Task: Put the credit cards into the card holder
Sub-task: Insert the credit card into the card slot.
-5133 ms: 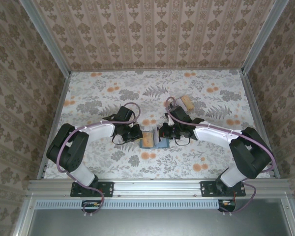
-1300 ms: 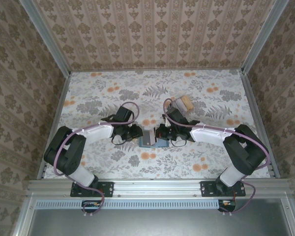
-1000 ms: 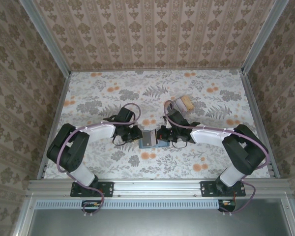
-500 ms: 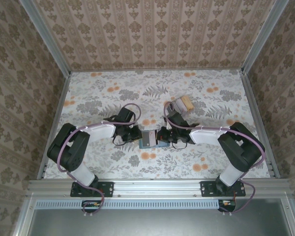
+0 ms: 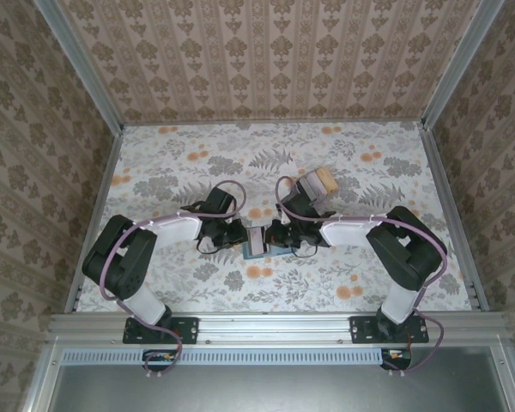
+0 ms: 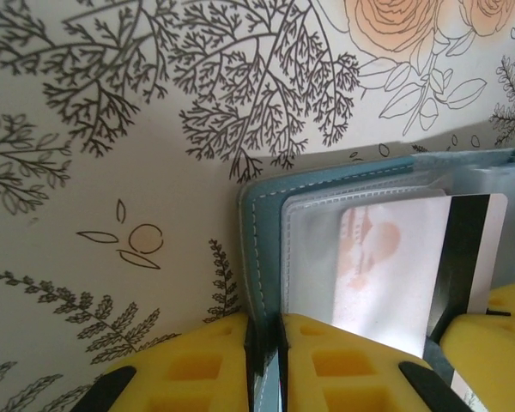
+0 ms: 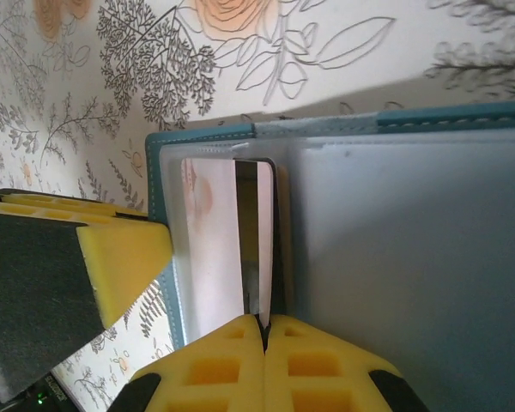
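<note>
I've got the left gripper (image 6: 264, 348) clamped on the cover edge of the teal card holder (image 6: 251, 225), near the middle of the table (image 5: 180, 172), and the right gripper (image 7: 263, 333) pinching a pinkish-white credit card (image 7: 210, 249) sitting partway in its clear slot.

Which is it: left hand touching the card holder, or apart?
Touching: the left wrist view shows the left hand pinching the card holder by its teal edge.
</note>
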